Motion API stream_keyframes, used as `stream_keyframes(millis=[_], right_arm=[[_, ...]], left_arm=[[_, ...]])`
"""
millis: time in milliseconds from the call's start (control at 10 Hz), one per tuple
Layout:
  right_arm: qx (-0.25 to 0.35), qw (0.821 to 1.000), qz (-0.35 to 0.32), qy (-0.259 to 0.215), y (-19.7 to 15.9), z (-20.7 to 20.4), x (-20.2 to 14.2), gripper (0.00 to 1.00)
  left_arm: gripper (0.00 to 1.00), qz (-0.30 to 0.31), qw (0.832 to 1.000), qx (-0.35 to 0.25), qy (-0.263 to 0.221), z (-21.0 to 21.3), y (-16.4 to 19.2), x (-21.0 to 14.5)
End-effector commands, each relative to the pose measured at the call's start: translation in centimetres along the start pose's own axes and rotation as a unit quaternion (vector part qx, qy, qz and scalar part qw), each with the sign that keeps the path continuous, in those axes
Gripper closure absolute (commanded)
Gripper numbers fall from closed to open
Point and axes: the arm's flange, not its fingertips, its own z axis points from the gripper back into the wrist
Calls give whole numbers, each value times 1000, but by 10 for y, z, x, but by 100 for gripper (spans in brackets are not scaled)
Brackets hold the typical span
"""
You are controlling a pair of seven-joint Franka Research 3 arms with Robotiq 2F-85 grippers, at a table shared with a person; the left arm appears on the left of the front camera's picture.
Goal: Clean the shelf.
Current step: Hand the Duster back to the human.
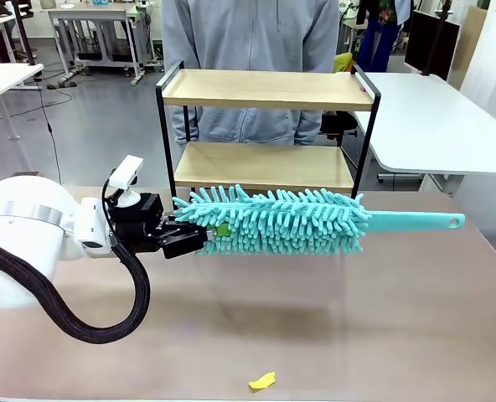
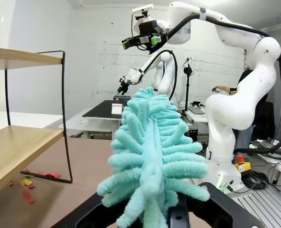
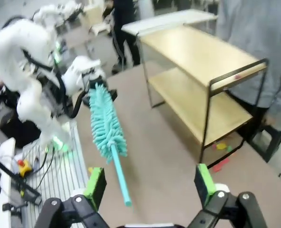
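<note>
The left gripper (image 1: 199,239) is clamped on the tip of a teal fluffy microfibre duster (image 1: 281,220), holding it level above the brown matte tabletop (image 1: 332,318), its smooth plastic handle (image 1: 415,221) pointing right. Just behind it, at the far edge, stands the two-tier shelf (image 1: 265,88) of pale wooden boards in a thin black metal frame, a person in a grey hoodie (image 1: 248,33) behind. The right gripper (image 3: 147,183) hangs high, green-padded fingers (image 3: 203,183) spread wide, holding nothing. A crumpled yellow scrap (image 1: 262,381) lies at the near edge

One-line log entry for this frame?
left gripper: shut on duster head | right gripper: open, empty | shelf: untouched
</note>
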Motion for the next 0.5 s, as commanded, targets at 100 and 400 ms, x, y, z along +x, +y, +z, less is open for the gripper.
stream_keyframes(millis=[100, 400], right_arm=[[-3, 998, -5, -57, -10, 9, -25, 0], [-11, 999, -9, -29, -4, 16, -10, 0]], left_arm=[[100, -4, 1000, -1, -2, -1, 0, 3], [83, -24, 997, 65, -39, 15, -1, 47]])
